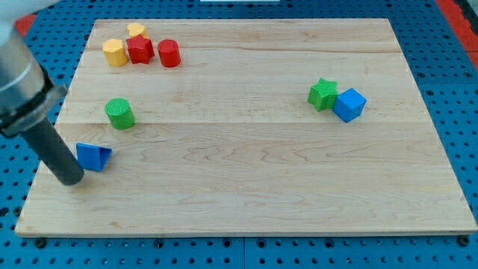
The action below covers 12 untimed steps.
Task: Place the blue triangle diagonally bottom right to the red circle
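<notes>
The blue triangle lies near the board's left edge, below the green circle. The red circle stands at the view's top left, far above and to the right of the triangle. My tip rests on the board just left of the blue triangle and slightly below it, touching or almost touching its left side. The dark rod rises from the tip toward the view's top left.
A red star, a yellow hexagon and a yellow piece cluster left of the red circle. A green star and a blue cube sit together at the right. The wooden board lies on a blue pegboard.
</notes>
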Each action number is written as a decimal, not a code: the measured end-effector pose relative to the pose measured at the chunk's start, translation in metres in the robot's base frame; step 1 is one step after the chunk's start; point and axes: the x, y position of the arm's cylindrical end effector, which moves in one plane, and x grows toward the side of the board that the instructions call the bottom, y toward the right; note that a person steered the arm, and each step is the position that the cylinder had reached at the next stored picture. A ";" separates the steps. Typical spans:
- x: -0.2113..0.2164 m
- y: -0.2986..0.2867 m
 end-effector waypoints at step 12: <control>-0.094 0.228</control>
